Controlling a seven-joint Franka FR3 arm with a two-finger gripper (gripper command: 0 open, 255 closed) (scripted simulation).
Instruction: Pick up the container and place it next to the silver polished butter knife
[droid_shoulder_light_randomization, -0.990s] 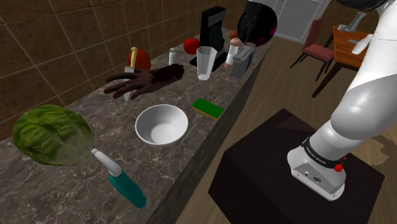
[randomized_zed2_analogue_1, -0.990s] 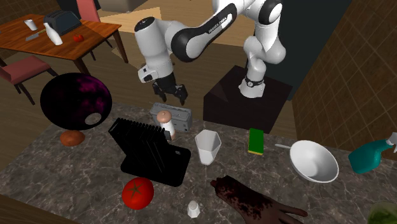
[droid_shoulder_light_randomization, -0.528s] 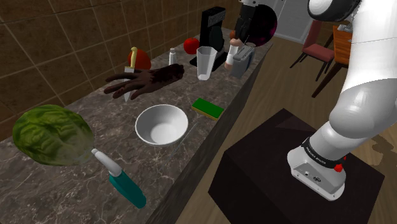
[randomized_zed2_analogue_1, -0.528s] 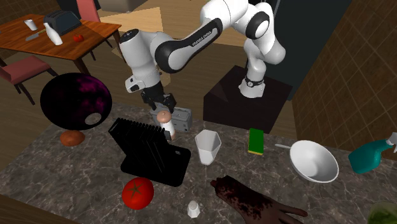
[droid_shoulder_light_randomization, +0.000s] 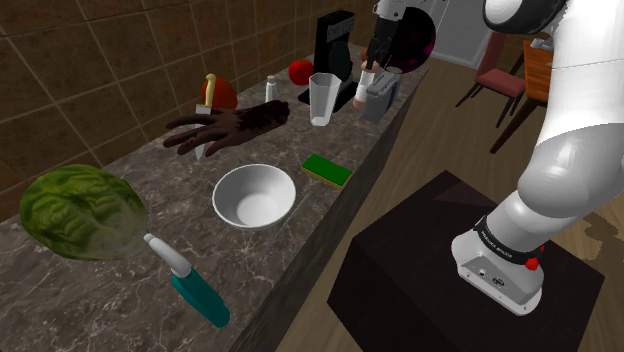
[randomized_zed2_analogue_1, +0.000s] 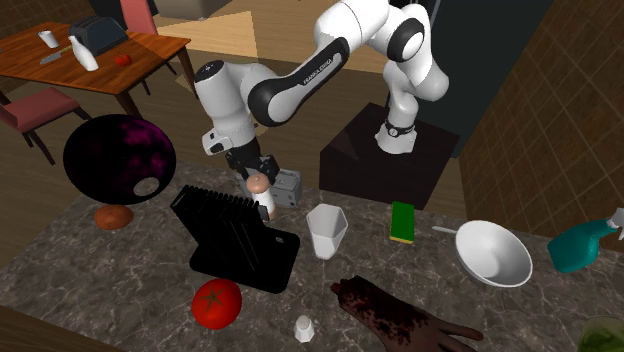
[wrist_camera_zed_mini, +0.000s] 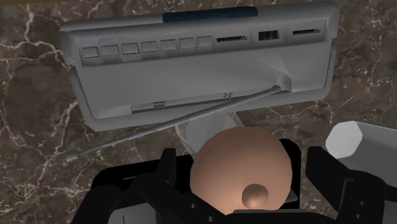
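The gripper (wrist_camera_zed_mini: 248, 156) has been brought down over the container (wrist_camera_zed_mini: 240, 173). A second ago it was held above the grey box (randomized_zed2_analogue_1: 288, 186); half a second ago it had reached the container, and it is now set lower still. Its fingers (wrist_camera_zed_mini: 331, 175) are spread, one on either side of the round tan cap (randomized_zed2_analogue_1: 258, 184). No clamp is seen yet (a narrow gap seems to be left between the cap and one finger), so the container is judged not to be held.

The container stands upright on the counter (randomized_zed2_analogue_1: 120, 290). In the second exterior view, the box lies just beside it at 3 o'clock and the black rack (randomized_zed2_analogue_1: 235, 240) is near at 7 o'clock. Further out at 4 o'clock come the cup (randomized_zed2_analogue_1: 326, 231), then the sponge (randomized_zed2_analogue_1: 402, 222). Well apart, just beside the bowl (randomized_zed2_analogue_1: 494, 252), lies what is taken to be the knife (randomized_zed2_analogue_1: 444, 230), though a sliver so thin cannot be named for sure.

The approach is judged finished, so closing on the cap or neck is called for next. A long carry past the cup and sponge would follow. The nearby box could be knocked during the lift.
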